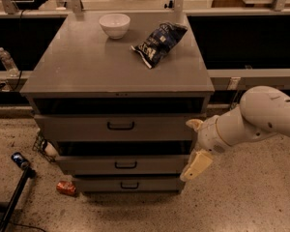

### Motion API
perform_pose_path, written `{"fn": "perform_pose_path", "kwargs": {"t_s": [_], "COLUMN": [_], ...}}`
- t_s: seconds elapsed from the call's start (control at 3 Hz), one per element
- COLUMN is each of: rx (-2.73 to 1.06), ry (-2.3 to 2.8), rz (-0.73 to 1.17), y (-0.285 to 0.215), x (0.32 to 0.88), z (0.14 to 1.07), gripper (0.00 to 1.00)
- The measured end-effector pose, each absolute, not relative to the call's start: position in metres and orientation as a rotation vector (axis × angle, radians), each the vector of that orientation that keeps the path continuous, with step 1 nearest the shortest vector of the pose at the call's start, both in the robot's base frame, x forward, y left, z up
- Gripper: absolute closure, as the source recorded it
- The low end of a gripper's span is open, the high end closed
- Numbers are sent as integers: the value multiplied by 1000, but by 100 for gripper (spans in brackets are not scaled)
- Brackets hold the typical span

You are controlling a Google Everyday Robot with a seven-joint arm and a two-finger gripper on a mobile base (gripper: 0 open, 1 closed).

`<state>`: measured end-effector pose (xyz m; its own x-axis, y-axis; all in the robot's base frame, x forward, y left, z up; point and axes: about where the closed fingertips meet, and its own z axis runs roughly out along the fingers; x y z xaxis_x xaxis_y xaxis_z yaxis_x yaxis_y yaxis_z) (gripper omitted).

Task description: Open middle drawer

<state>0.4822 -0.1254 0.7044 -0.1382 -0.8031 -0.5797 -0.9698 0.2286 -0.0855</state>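
Note:
The grey cabinet (pixel 87 66) has three drawers. The middle drawer (pixel 87 165) is a wide, shallow grey front with a small black centre pull (pixel 125 165); a dark gap shows above it. The taller top drawer (pixel 77 128) and the small bottom drawer (pixel 154 183) sit above and below it. My gripper (pixel 194 146) is at the cabinet's right front corner, level with the gap above the middle drawer. It is open, with one cream finger (pixel 196 165) low by the middle drawer's right end and the other (pixel 194 124) by the top drawer.
A white bowl (pixel 114 24) and a dark blue chip bag (pixel 158 42) lie on the cabinet top. A water bottle (pixel 8 62) stands on the ledge at left. A red can (pixel 66 188) and a black pole (pixel 12 197) are on the floor at lower left.

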Motion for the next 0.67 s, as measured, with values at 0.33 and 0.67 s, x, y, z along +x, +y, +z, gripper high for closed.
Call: {"fn": "perform_pose_path", "kwargs": {"t_s": [0.33,0.67], "rx": [-1624,-1581], "ry": [1994,1994], "rz": [426,432], "y": [-125,-123], "x": [482,483], "z": [704,683], "gripper": [0,0]}}
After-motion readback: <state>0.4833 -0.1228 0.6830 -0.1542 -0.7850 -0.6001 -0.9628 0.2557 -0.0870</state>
